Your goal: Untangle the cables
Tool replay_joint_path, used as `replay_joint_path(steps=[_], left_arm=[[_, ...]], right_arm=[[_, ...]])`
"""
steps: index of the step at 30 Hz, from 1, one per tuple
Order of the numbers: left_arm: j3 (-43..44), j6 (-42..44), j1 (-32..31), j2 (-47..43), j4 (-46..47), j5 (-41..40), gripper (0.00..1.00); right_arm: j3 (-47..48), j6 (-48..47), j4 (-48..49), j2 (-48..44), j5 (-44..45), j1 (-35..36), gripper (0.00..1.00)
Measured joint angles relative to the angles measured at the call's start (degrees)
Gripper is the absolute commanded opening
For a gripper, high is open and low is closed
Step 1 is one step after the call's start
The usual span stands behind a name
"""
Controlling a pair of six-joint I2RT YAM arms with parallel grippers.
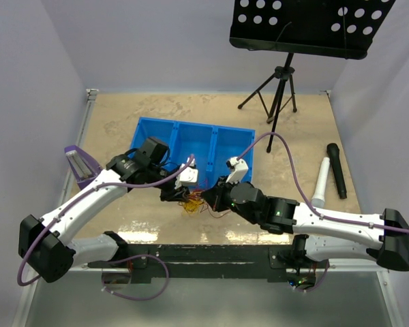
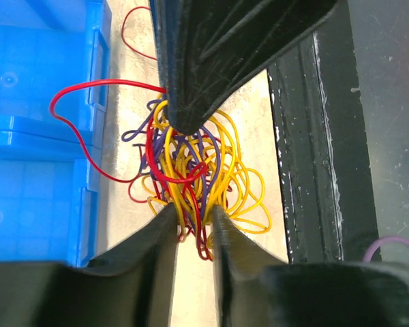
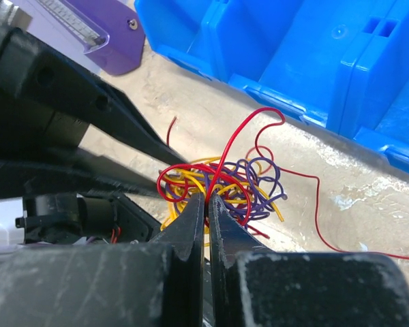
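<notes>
- right claw [image 3: 206,197] clenched, tips pinching strands at the top of the cables [image 3: 242,180]
- left claw [image 2: 193,211] narrowly parted; we see yellow and red strands running between its fingers, not squeezed
- cables are one red, yellow and purple knot held up above the worktop [image 1: 307,126], between both claws
- blue bin [image 1: 194,125] just behind the knot; one red loop strays toward it

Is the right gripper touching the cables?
Touching. The right wrist view shows the right gripper shut, its tips pinching red and yellow strands of the cables.
</notes>
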Motion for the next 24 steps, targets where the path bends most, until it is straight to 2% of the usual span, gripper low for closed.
replay_joint_path(steps=[4,9,13,16,24], left_arm=[[0.52,0.5,0.0,0.24,-1.66,0.9,0.48],[1.84,1.55,0.02,1.03,-3.87,1.97,0.48],[3.17,2.08,0.09,1.79,-4.87,2.38,0.43],[3.76,3.06,0.46,2.75,-5.51,2.91,0.36],[4.26,3.67,1.11,4.63,-5.77,3.19,0.01]], right_arm=[[-0.11,-0.04,-0.07,0.0,0.07,0.02,0.0],[-0.11,-0.52,-0.11,0.0,0.17,0.2,0.0],[-0.11,-1.09,-0.13,-0.02,0.5,0.59,0.0],[-0.11,-1.66,-0.13,-0.07,0.59,1.11,0.0],[-0.11,-2.16,-0.13,-0.07,1.99,2.82,0.0]])
